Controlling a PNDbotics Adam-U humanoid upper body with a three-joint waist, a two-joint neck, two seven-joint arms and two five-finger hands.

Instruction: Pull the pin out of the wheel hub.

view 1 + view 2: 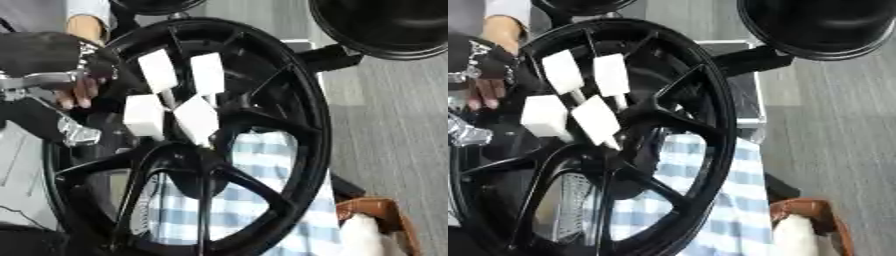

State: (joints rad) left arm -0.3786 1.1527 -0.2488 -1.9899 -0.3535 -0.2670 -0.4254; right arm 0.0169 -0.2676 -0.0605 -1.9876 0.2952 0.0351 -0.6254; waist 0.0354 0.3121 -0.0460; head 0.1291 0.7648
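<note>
Four white block-topped pins (pixel 194 119) stood clustered at the centre of the big black spoked wheel hub (pixel 289 100) while my left robot hand (pixel 52 75) sat at its left rim, its fingers' state I could not tell.

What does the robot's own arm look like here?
Only the left arm shows, at the left edge: a bulky black shell with a silver metal bracket beneath it. No cables or markings are visible. The right arm is out of view.
</note>
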